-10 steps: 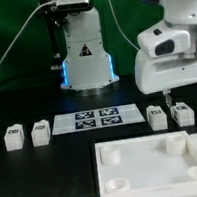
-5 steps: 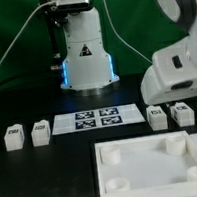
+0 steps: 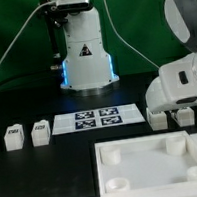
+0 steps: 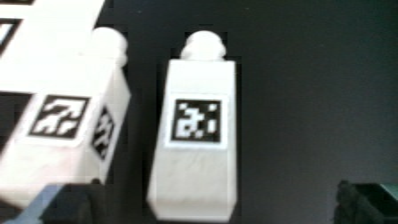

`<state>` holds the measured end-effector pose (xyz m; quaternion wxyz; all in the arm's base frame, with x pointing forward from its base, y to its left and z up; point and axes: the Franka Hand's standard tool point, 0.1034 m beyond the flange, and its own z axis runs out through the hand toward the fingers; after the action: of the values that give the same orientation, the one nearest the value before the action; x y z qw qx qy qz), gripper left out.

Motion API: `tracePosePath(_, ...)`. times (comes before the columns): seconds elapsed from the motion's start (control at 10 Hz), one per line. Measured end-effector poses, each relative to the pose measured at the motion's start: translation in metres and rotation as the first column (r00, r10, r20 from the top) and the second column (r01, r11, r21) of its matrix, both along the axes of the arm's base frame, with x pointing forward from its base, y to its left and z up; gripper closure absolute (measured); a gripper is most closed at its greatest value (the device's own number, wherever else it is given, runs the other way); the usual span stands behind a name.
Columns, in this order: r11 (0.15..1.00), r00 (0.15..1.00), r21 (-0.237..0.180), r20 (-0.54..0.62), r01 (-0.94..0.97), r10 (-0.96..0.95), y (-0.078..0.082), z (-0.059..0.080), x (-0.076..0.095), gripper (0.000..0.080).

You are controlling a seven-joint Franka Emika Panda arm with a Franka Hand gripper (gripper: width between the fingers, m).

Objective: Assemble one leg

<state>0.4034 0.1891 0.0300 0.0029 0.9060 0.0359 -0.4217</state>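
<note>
Four small white legs with tags lie on the black table. Two are at the exterior view's left [image 3: 13, 137] [image 3: 39, 132] and two at its right [image 3: 158, 119] [image 3: 184, 116]. The arm's white hand [image 3: 177, 84] hangs low over the right pair and hides its own fingertips there. In the wrist view one leg [image 4: 199, 130] lies between my open gripper [image 4: 214, 205], tag up and round peg end pointing away. The dark fingertips [image 4: 63, 205] stand on either side without touching it. A second leg [image 4: 71, 120] lies beside it.
The marker board [image 3: 96, 119] lies between the two pairs of legs. The large white square tray-like piece [image 3: 137, 176] with round corner sockets sits at the front. The robot base [image 3: 85, 48] stands behind.
The arm's hand has moved down, and now covers the tops of the two right legs. The legs have not moved.
</note>
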Motion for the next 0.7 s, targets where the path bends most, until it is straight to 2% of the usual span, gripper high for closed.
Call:
tracePosePath(0.3,1.0,1.0,-0.006,-0.003,-0.01,0.01,0.004,-0.017,-0.024,0.015)
tracePosePath(0.7,1.0,1.0,-0.006,-0.007,-0.012,0.011,0.003,-0.018,-0.026,0.0178)
